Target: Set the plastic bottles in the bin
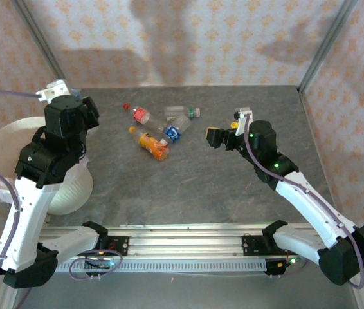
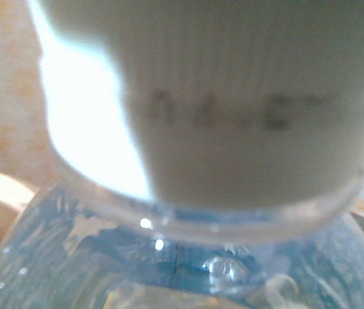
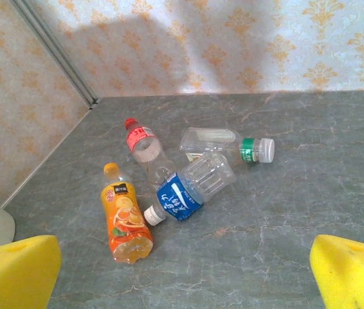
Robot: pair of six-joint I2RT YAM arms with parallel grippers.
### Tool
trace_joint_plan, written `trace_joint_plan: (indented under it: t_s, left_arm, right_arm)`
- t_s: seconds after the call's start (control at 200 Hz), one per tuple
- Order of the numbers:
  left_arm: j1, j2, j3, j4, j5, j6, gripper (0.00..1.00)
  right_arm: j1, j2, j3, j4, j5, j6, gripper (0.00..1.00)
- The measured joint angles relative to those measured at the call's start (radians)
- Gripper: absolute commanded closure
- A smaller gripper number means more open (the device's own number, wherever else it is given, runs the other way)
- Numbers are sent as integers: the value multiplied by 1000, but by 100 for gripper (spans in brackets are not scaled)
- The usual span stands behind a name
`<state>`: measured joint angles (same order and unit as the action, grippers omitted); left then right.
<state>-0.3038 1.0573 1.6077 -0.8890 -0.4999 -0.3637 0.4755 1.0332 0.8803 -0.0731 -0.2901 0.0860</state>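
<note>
Top external view: the grey table (image 1: 195, 193) is bare along its lower and right parts. It is closed in by wallpapered walls (image 1: 188, 38) at the top and sides.

Four bottles lie on their sides in a loose cluster in the upper middle:
- a red-capped bottle (image 1: 137, 114)
- a green-labelled bottle (image 1: 182, 112)
- a blue-labelled bottle (image 1: 174, 132)
- an orange bottle (image 1: 153, 145)

The right gripper (image 1: 224, 132) hangs just right of the cluster. Its yellow pads (image 3: 15, 273) are spread wide apart with nothing between them.

At the left edge stands the bin (image 1: 2, 138). The left arm covers most of its mouth, so its contents cannot be made out.

The left gripper (image 1: 56, 93) is raised at the upper left, just above the bin, and is clamped on a clear bottle (image 2: 182, 270). The bottle's white cap (image 2: 233, 96) presses close to the left wrist lens.
</note>
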Motion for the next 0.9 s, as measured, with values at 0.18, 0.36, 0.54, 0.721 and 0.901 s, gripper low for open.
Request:
trace_joint_plan:
  t_s: [0.18, 0.36, 0.54, 0.721, 0.901]
  left_arm:
    - [154, -6, 2, -65, -67, 11, 53]
    - [327, -29, -6, -95, -37, 1, 52]
    - [528, -37, -47, -80, 73, -32, 53]
    - [748, -21, -145, -15, 264, -101, 54]
    - [867, 41, -212, 74, 406, -190, 52]
  right_arm:
    - [0, 3, 0, 0, 3, -1, 1]
    - [0, 13, 0, 4, 3, -1, 1]
    - [0, 35, 0, 6, 2, -1, 1]
    - [0, 36, 0, 6, -1, -1, 1]
    - [0, 33, 0, 6, -26, -1, 1]
